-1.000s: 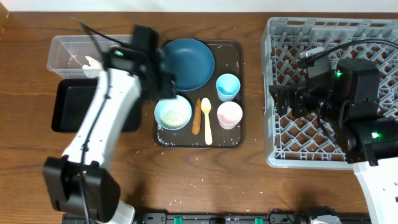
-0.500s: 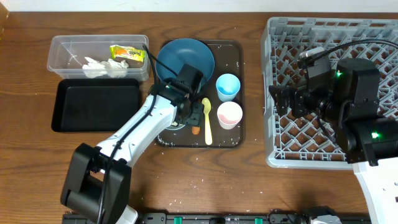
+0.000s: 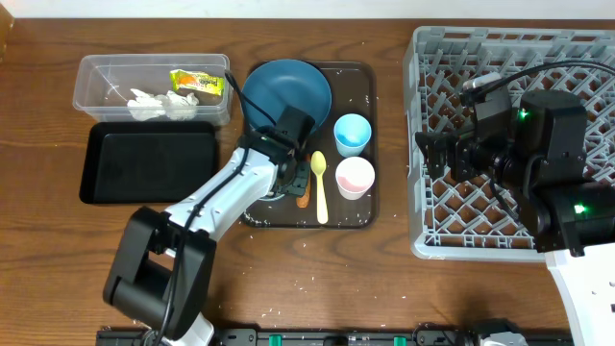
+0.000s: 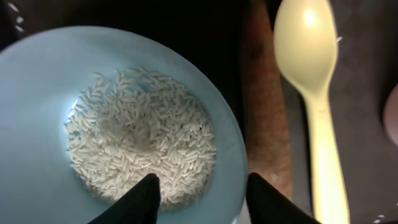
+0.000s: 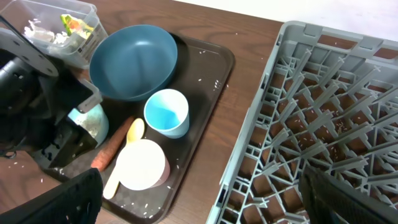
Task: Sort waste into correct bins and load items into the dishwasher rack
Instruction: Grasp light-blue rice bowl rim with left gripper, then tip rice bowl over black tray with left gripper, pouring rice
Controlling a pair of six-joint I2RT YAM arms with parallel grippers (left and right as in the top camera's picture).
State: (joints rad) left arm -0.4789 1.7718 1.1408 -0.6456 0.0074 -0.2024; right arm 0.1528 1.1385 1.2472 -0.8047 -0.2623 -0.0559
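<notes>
Rice disposal step: my left end effector [image 4: 209, 200], jaws spread, straddles the rim of the light-blue bowl [image 4: 43, 112] holding rice grains [image 4: 140, 140] on the brown serving tray [image 3: 363, 207]. Next I'd pinch that rim and lift level. My right end effector [image 5: 212, 198] idles, spread.

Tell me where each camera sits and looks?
Overhead: above the table, looking down; both arms show, left gripper and right gripper.
Left wrist: close above the light-blue bowl of rice; own fingertips at the bottom.
Right wrist: over the dishwasher rack, facing the serving tray; own fingertips in the corners.
Shared: both wrist views show the pale yellow spoon.
</notes>
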